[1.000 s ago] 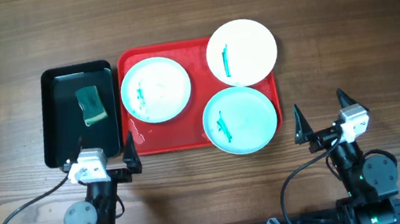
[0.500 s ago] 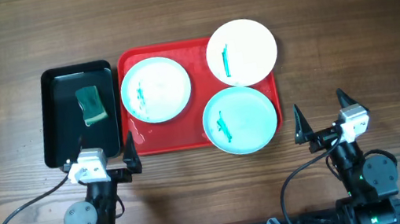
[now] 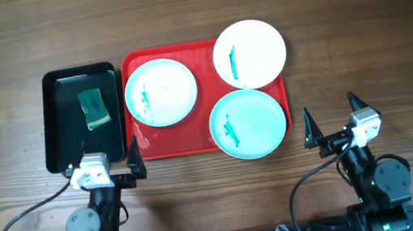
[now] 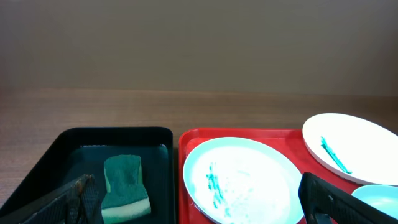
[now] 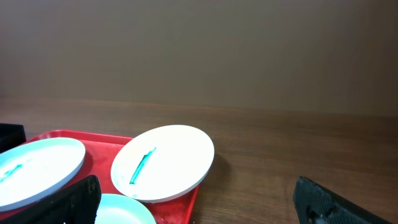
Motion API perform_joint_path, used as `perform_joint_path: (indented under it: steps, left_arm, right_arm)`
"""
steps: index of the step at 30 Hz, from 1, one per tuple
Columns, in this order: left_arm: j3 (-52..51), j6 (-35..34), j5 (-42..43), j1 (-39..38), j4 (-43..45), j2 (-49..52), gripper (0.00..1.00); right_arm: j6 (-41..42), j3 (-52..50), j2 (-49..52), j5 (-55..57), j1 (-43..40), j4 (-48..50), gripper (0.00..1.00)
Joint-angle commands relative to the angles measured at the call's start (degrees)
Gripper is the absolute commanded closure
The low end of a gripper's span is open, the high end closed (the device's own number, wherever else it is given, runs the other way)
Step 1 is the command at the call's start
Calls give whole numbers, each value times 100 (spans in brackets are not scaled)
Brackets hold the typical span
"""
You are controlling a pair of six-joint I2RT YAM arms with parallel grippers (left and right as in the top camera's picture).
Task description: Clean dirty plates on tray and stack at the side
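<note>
Nothing has moved since a second ago. At the left, a black tray point(image 3: 52, 122) holds a green sponge point(image 3: 94, 108). The left gripper point(image 3: 107, 155) hovers at its near edge, jaws spread wide and empty. Beside it, the red tray point(image 3: 195, 146) carries a smeared mint plate point(image 3: 160, 92). A white plate point(image 3: 250, 53) overhangs its far right corner and a second mint plate point(image 3: 247, 123) overhangs its near edge. The right gripper point(image 3: 329, 113) waits wide open, empty.

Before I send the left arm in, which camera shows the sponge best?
Left wrist: the sponge is close and large, lying in the black tray, green top and pale lower layer visible. Overhead shows it whole but small. Right wrist doesn't show it.
</note>
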Motion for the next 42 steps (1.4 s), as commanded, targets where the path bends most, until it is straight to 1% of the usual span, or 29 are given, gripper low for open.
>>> perform_joint_path:
  steps: [1,10,19,29,33,42]
  left_arm:
    - [-28,-52,9,-26,-9,-46,0]
    - [-28,-55,9,-26,24,-46,0]
    - [-28,-55,4,-26,516,-46,0]
    - [-28,-55,7,-26,450,-46,0]
    - [-28,-55,7,-26,103,-46,0]
    - [-28,-55,7,-26,-15,-42,0]
  right_arm:
    - [-111,-7,-39,105,-17,35,0]
    - [-94,-7,-39,105,-17,37,0]
    - [-96,-4,-39,90,-17,142,0]
    - [-98,-4,-39,90,-17,33,0]
    - [-96,-4,-39,90,-17,33,0]
    - [-98,-4,-39,90,-17,33,0]
